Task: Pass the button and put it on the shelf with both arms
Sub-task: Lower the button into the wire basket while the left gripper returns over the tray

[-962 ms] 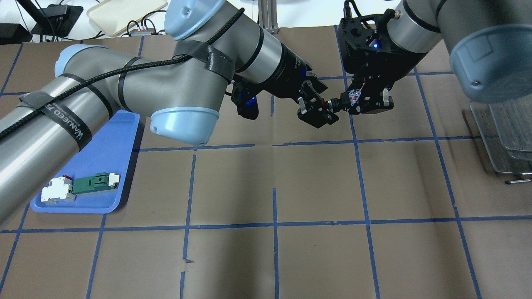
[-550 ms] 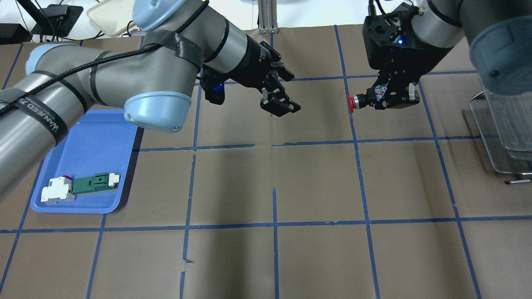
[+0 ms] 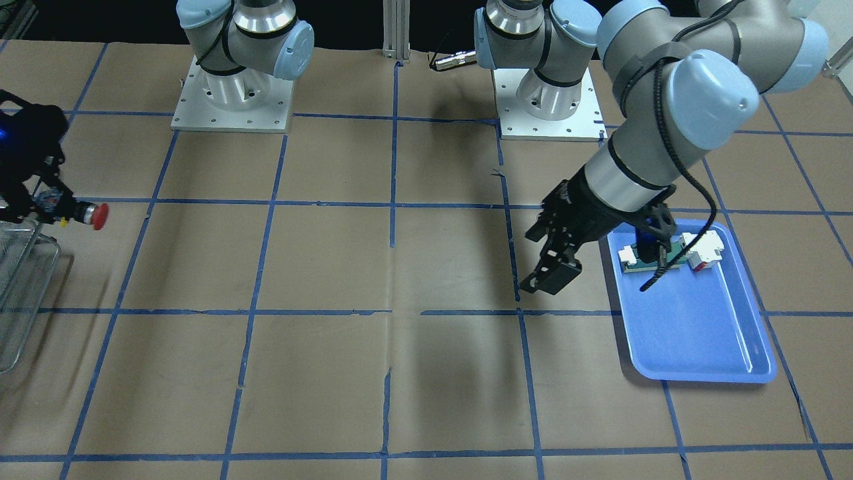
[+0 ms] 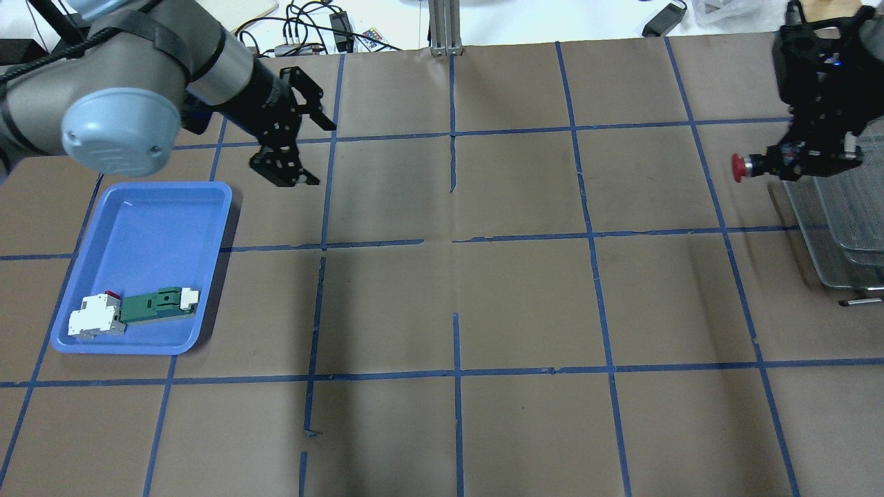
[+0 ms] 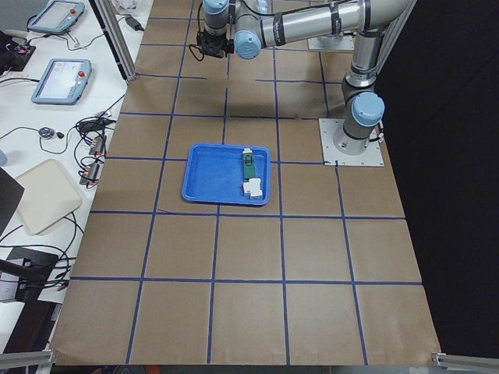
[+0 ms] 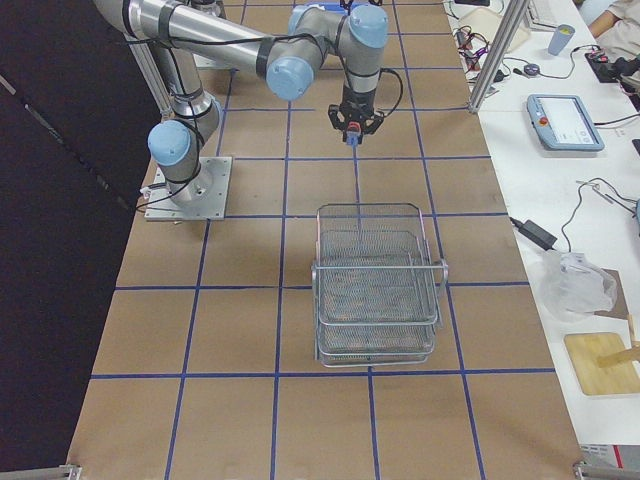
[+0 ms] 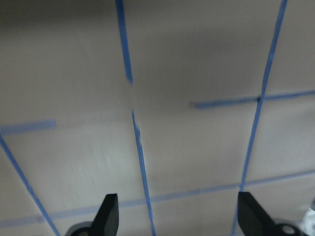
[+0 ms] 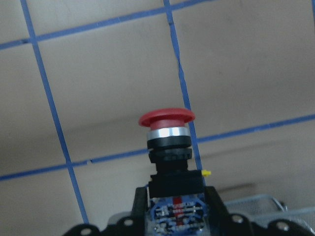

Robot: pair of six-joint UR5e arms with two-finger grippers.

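Overhead exterior view gives you the whole brown table [image 4: 525,304] with its grid of blue tape. Your left arm [image 4: 124,76] reaches in from the far left corner, and your right arm [image 6: 230,40] stretches out toward the table's right end. The wire shelf [image 4: 839,228] stands at that right edge, its tiers stacked one over another. On the opposite side, well apart from it, you see the blue tray [image 4: 159,228] lying flat on the table.

Your left gripper [image 4: 314,153] hangs above the table just beyond the tray's far corner; its two fingers stand wide apart with nothing between them. Your right gripper [image 4: 794,162] is clamped on the blue-and-clear back of the button [image 4: 749,166].

In the tray's near corner you find a green-and-white part [image 4: 157,305] and a white block [image 4: 97,319] with a red tab, lying end to end and touching.

The button is carried in the air, lying level, its red head pointing toward the table's middle. It sits just beside the shelf's rim, in none of the tiers.
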